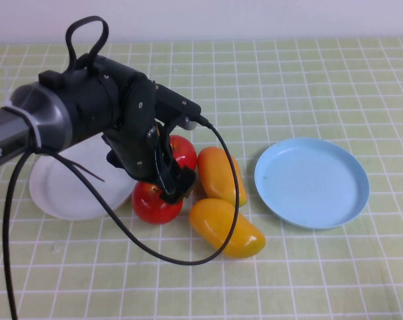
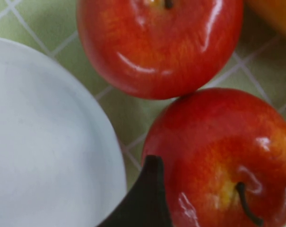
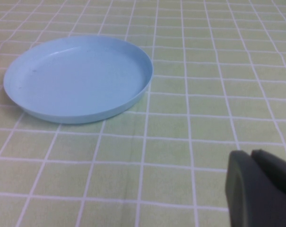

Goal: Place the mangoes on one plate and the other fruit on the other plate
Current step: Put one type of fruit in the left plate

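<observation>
Two red apples lie between the plates: the near apple [image 1: 154,203] [image 2: 223,156] and the far apple [image 1: 184,150] [image 2: 157,42]. My left gripper [image 1: 169,187] hangs open right over the near apple. One black finger [image 2: 145,198] stands between that apple and the white plate [image 1: 68,190] [image 2: 43,142]; the other finger is out of view. Two yellow-orange mangoes lie right of the apples, one farther [image 1: 221,175] and one nearer [image 1: 226,227]. The light blue plate [image 1: 312,181] [image 3: 76,75] is empty. My right gripper [image 3: 250,153] is shut and empty, low over the cloth beside the blue plate.
A green checked cloth [image 1: 334,280] covers the table. The left arm's black cable [image 1: 224,200] loops over the mangoes and down to the front. The left arm's body hides part of the white plate and of both apples in the high view.
</observation>
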`<control>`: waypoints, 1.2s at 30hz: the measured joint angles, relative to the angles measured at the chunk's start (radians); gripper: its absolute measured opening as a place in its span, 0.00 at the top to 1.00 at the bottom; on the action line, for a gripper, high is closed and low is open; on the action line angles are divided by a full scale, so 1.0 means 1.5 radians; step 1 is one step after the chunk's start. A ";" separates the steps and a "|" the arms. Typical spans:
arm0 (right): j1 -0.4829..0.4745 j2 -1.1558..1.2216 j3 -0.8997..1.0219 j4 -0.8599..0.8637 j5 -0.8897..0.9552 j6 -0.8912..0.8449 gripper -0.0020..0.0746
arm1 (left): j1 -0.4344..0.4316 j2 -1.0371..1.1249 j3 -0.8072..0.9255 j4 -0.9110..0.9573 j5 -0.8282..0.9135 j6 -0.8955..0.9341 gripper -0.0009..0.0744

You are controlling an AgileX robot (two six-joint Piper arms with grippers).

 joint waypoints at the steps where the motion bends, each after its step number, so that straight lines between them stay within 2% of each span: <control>1: 0.000 0.000 0.000 0.000 0.000 0.000 0.99 | 0.000 0.003 0.000 0.005 -0.001 -0.001 0.10; 26: 0.000 0.000 0.000 0.000 0.000 0.000 0.99 | 0.000 0.037 -0.006 0.021 -0.031 -0.006 0.10; 29: 0.000 0.000 0.000 0.000 0.000 0.000 1.00 | 0.000 0.037 -0.006 0.021 -0.031 -0.006 0.13; 33: 0.000 0.000 0.000 0.000 0.000 0.000 0.99 | 0.000 0.037 -0.006 0.021 -0.030 -0.007 0.23; 36: 0.000 0.000 0.000 0.000 0.000 0.000 0.99 | 0.000 0.037 -0.006 0.022 -0.030 -0.007 0.23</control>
